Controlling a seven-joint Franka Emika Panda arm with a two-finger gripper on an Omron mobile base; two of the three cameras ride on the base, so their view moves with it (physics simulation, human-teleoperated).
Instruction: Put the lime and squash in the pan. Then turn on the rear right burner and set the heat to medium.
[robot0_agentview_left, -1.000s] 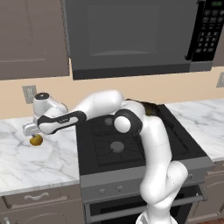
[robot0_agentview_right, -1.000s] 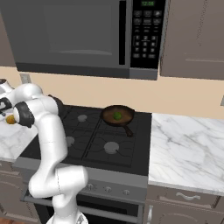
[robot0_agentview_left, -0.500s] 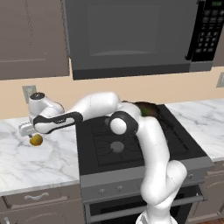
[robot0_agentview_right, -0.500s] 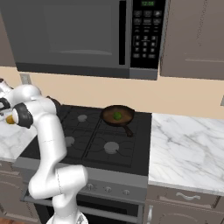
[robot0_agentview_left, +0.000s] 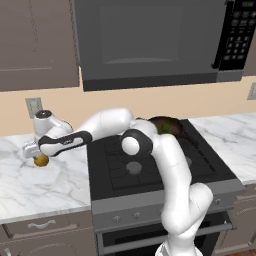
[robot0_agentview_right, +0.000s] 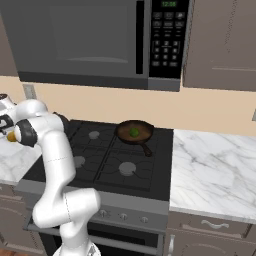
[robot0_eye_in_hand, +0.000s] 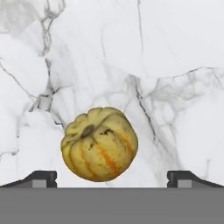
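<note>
The lime (robot0_agentview_right: 134, 132) sits in the pan (robot0_agentview_right: 135, 132) on the stove. The gripper (robot0_eye_in_hand: 112, 178), jaws wide apart, hangs over the squash (robot0_eye_in_hand: 99, 144) on the marble counter (robot0_eye_in_hand: 175, 65). Next, I judge: lower and close.

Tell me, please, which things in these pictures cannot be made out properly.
- Pan, left base view: mostly hidden behind the arm.
- Squash, left base view: partly covered by the gripper; fingers not visible there.
- Stove knobs, right base view: too small to read.
</note>
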